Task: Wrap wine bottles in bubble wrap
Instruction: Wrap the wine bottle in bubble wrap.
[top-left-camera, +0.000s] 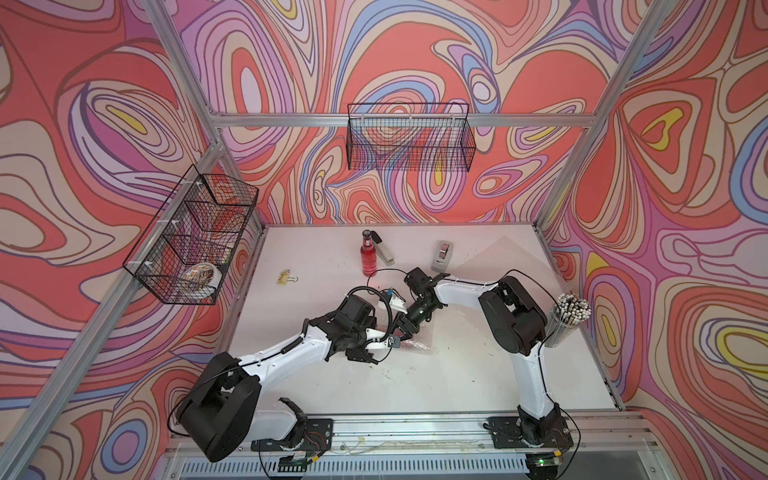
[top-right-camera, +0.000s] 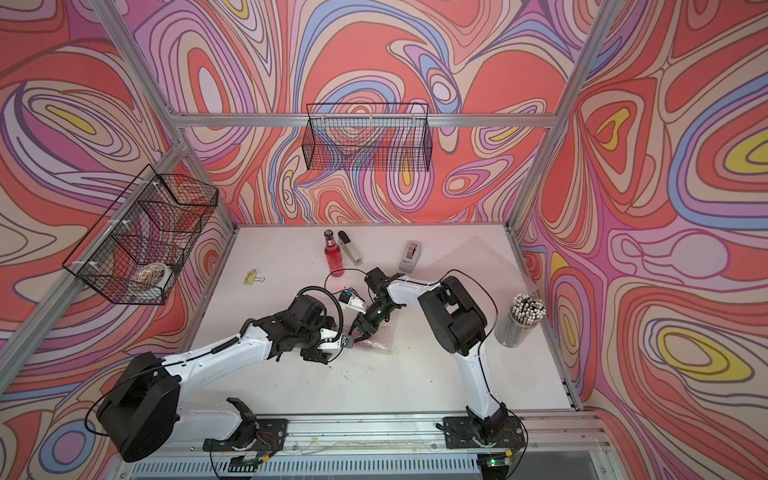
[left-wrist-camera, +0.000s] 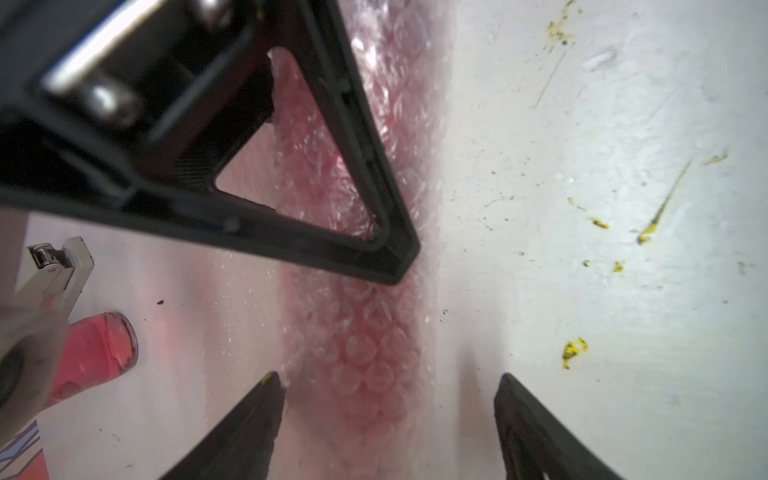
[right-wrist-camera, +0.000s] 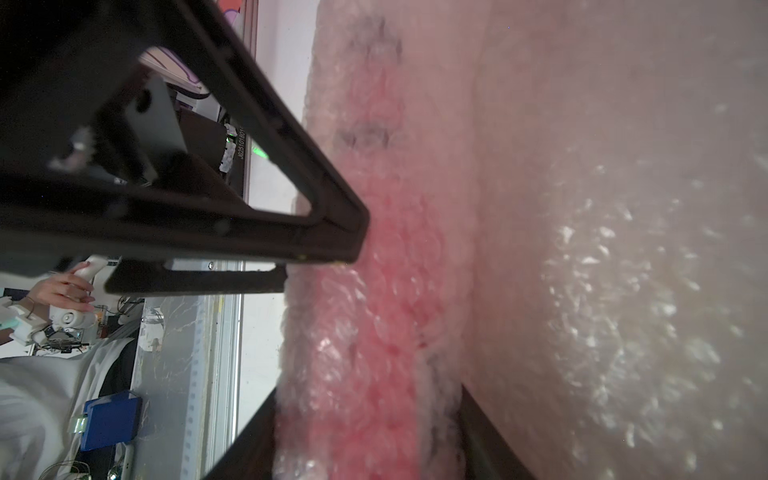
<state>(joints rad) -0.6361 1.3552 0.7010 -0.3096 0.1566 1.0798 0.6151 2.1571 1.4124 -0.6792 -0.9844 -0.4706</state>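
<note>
White table (top-left-camera: 457, 374), enclosed by swirl-patterned walls. Wrapped bottle (right-wrist-camera: 374, 324) lies at table centre, rolled in bubble wrap (right-wrist-camera: 602, 249). Right gripper (right-wrist-camera: 368, 395): fingers clamped on the wrapped bottle from both sides. Left gripper (left-wrist-camera: 389, 376): fingers apart, straddling the wrapped bottle. Second bottle (top-left-camera: 368, 255) stands upright at the rear, just beside the stapler (top-left-camera: 384, 249).

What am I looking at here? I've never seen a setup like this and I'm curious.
A left arm and a right arm, both robots, work at a white table. Two pictures look down from above; the other two come from cameras on the wrists. On the table: a bare bottle, a stapler, a tape dispenser, a clip, a pencil cup and a spare sheet of bubble wrap. The right claw grips a wrapped bottle; the left claw stands open over it.
</note>
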